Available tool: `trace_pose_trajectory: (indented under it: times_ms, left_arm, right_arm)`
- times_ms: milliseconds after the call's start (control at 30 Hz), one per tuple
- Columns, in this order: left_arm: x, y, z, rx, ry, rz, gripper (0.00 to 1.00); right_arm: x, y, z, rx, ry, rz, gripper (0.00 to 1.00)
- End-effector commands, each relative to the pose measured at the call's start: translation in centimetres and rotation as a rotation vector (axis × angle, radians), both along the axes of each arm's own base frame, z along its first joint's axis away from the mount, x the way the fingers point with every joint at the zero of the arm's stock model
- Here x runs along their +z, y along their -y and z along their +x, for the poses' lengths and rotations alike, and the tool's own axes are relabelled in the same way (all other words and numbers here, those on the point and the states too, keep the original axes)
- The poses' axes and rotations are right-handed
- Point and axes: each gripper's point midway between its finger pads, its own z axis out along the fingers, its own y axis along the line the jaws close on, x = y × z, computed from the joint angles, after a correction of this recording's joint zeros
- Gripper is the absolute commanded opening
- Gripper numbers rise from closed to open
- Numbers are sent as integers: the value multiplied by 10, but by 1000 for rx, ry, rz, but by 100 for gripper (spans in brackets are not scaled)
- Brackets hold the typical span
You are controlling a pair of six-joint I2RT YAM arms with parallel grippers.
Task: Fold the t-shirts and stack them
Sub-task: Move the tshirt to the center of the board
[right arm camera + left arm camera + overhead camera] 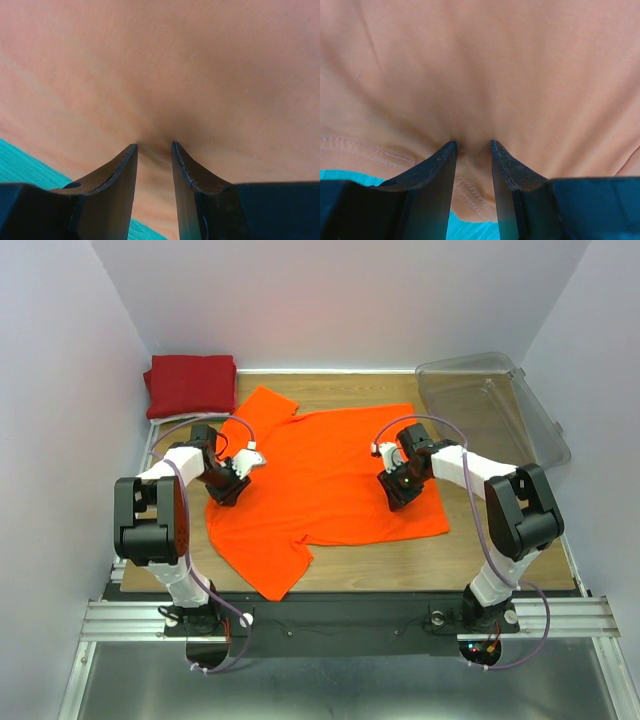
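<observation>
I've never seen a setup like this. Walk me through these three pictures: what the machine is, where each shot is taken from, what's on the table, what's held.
The machine is two robot arms bolted at the near edge of a wooden table. The wide picture comes from a fixed camera above and behind them. Each close-up comes from a camera on one wrist, looking past that arm's two black fingers. On the table an orange t-shirt lies spread out. A dark red t-shirt sits folded at the far left, and a clear plastic bin stands at the far right. The left hand and the right hand are both down on the orange t-shirt, each with its fingers part open and holding nothing.
</observation>
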Motion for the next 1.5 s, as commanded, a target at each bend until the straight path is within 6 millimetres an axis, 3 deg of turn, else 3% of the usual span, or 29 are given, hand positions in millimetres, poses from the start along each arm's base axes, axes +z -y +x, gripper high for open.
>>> trace_pose_trajectory:
  times_ms: [0, 167, 233, 333, 367, 433, 467, 533, 567, 600, 667, 700, 733, 767, 800, 833, 867, 900, 933, 967, 1033, 1067, 1100, 1267, 1467]
  left_arm:
    - [-14, -12, -48, -57, -121, 76, 44]
    - [-8, -15, -73, -108, -167, 92, 40]
    - [2, -13, -72, -130, -166, 75, 41]
    - [19, 1, -64, -149, -150, -3, 46]
    - [34, 6, -47, -152, -101, -27, 47]
    - [58, 24, -30, -151, -56, -128, 50]
    - [79, 28, -3, -146, 20, -148, 50]
    - [103, 39, 26, -76, 87, -215, 50]
    - [113, 41, 49, -59, 154, -230, 52]
    - [135, 43, 73, 17, 208, -261, 52]
    - [148, 45, 118, 85, 309, -291, 54]
    - [168, 45, 140, 116, 367, -306, 54]
    - [173, 49, 152, 152, 366, -332, 54]
    - [176, 50, 164, 174, 363, -350, 54]
    - [178, 53, 187, 188, 373, -365, 57]
    - [178, 54, 198, 208, 374, -384, 58]
    - [163, 57, 213, 252, 340, -410, 58]
    - [176, 57, 227, 256, 380, -425, 58]
    - [174, 55, 237, 284, 386, -422, 58]
    - [170, 73, 253, 300, 395, -441, 58]
    - [164, 74, 268, 341, 404, -437, 58]
    - [151, 76, 277, 350, 394, -445, 58]
    - [154, 79, 283, 372, 401, -459, 58]
    - [127, 83, 303, 409, 410, -412, 59]
    - [99, 85, 308, 433, 395, -372, 59]
  right_arm:
    - [-18, 17, -79, 92, -288, -57, 39]
    - [9, 1, -93, 162, -359, 22, 38]
    - [16, 0, -115, 209, -455, 45, 37]
    - [24, 1, -111, 219, -420, 45, 41]
    - [33, -5, -99, 228, -372, 62, 43]
    - [52, -14, -69, 208, -270, 106, 47]
    - [74, -21, -34, 172, -159, 157, 47]
    - [92, -21, 8, 104, -39, 176, 49]
    - [103, -20, 38, 78, 55, 188, 50]
    - [114, -9, 73, 5, 133, 178, 50]
    - [126, 6, 125, -81, 275, 155, 51]
    - [125, 19, 155, -138, 313, 145, 51]
    - [126, 26, 173, -167, 343, 134, 51]
    - [124, 31, 187, -185, 356, 125, 51]
    - [104, 42, 204, -229, 335, 108, 51]
    - [102, 46, 216, -253, 344, 108, 51]
    - [113, 49, 238, -274, 392, 119, 51]
    - [110, 55, 247, -299, 396, 117, 51]
    - [107, 57, 256, -321, 399, 120, 51]
    - [97, 61, 273, -352, 408, 113, 51]
    - [88, 61, 285, -368, 412, 109, 51]
    - [78, 63, 292, -380, 405, 103, 50]
    - [72, 65, 295, -387, 403, 95, 50]
    - [54, 76, 302, -401, 402, 46, 51]
    - [64, 82, 296, -406, 403, 65, 59]
